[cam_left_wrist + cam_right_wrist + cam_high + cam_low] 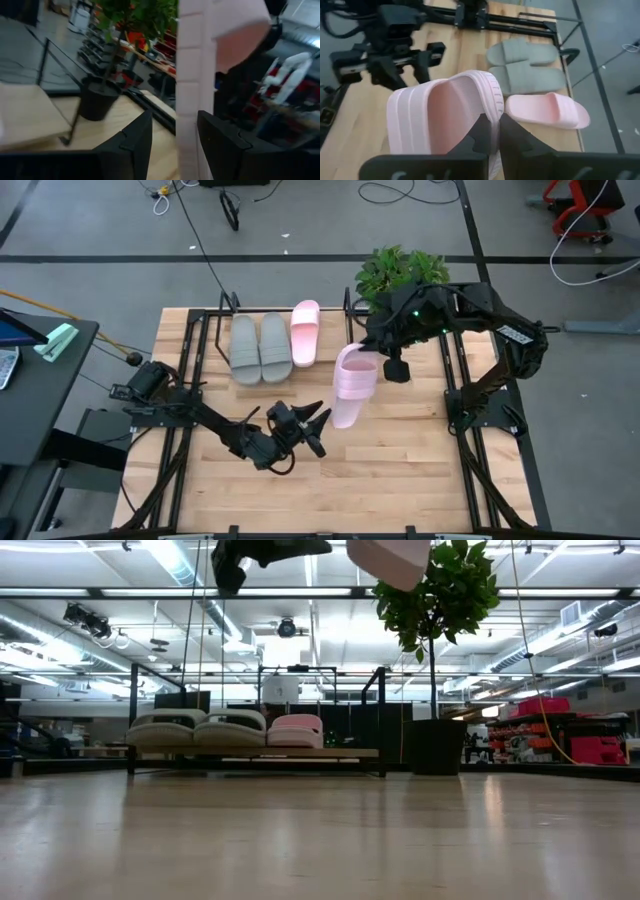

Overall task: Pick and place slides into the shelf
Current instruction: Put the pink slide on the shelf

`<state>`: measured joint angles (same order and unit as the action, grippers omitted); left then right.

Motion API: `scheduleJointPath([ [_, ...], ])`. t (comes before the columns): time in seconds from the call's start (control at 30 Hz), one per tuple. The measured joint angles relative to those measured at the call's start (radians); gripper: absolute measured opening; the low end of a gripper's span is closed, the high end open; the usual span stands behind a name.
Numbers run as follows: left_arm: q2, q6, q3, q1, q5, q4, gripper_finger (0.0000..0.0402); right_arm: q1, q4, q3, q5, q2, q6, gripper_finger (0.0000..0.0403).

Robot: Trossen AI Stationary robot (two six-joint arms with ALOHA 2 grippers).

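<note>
Right tool (491,131) is clamped on the last pink slide's (352,385) toe end, carrying it aloft; next, pass it to the left tool. Left tool (318,430) moves in to take it.

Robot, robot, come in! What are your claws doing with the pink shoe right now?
Right gripper shut on pink slide, lifted. Left gripper open beside its heel. Three slides on shelf. Plant beside empty slot.

We see two dark, nearly black arms built from slim jointed links. The right arm (480,310) carries a small green light near its wrist and a white label on one link. The left arm (200,415) trails black cables at its base. Both end in flat, angular matte-black fingers (135,145).
</note>
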<state>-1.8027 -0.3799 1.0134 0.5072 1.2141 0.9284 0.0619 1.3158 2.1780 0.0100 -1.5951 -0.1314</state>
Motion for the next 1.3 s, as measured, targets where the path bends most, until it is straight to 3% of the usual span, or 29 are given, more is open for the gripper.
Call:
scheduleJointPath([
  [0.3,0.000,0.219,0.000,-0.052,0.096,-0.003,0.0163,0.057,-0.048,0.000,-0.004,-0.005,0.004,0.0020],
  [0.53,0.036,0.265,-0.001,-0.117,-0.086,-0.069,0.0182,0.082,-0.065,0.001,0.001,-0.021,0.006,0.0020],
  [0.8,0.051,0.090,-0.002,-0.191,-0.124,-0.174,0.0197,0.082,-0.078,0.001,-0.003,-0.028,-0.041,0.0020],
  [1.17,0.051,-0.143,-0.002,-0.196,-0.131,-0.230,0.0163,0.144,0.026,0.002,0.000,-0.022,-0.144,0.0020],
  [1.3,0.050,-0.200,-0.001,-0.206,-0.174,-0.270,0.0161,0.145,0.010,0.002,0.059,-0.022,-0.166,0.0020],
])
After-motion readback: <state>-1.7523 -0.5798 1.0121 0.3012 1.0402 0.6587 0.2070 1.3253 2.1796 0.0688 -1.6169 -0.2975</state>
